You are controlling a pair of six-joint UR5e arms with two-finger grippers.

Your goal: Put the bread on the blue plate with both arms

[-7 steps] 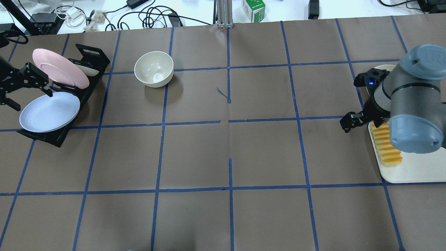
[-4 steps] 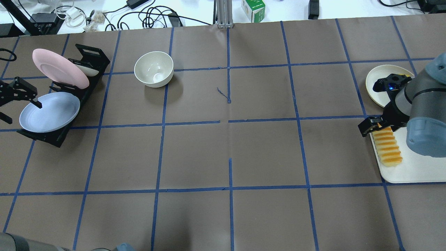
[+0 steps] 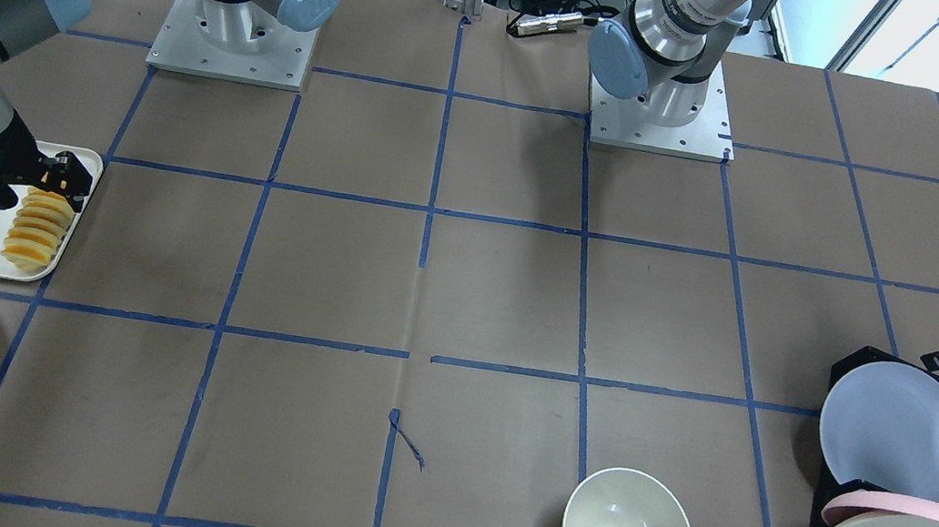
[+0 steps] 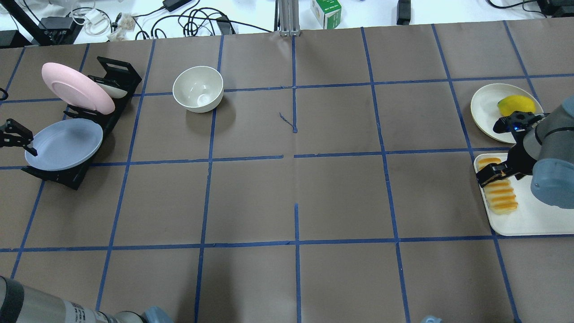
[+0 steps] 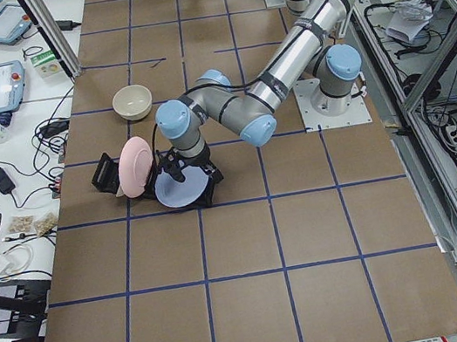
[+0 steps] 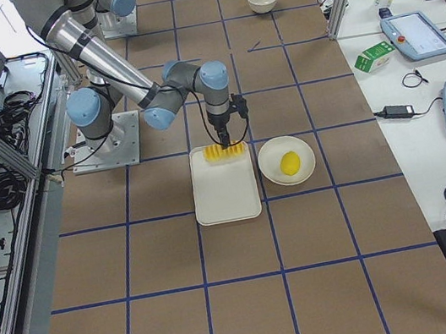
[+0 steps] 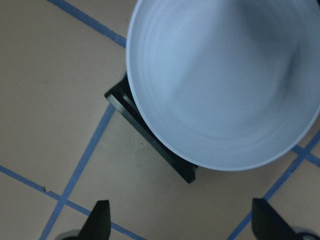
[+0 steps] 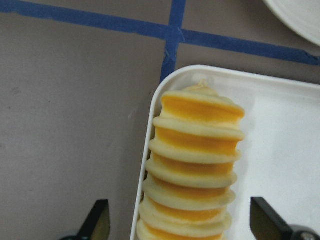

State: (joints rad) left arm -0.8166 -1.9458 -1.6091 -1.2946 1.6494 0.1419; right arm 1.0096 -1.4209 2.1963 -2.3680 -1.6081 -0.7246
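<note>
The bread lies along the left edge of a white tray, also seen in the front view. My right gripper is open and hovers over the loaf's far end, its jaws straddling the loaf without touching it. One of its fingers is left of the loaf. The blue plate leans in a black rack. My left gripper is open at the plate's left rim, with the plate just ahead of it. One finger shows at the view's left edge.
A pink plate stands in the same rack behind the blue one. A white bowl sits right of the rack. A cream plate with a yellow fruit lies just beyond the tray. Cables and boxes line the far edge.
My left gripper has moved left, from over the rack to the blue plate's outer rim. My right arm has swung right and toward me, onto the bread, and uncovered the fruit plate.
</note>
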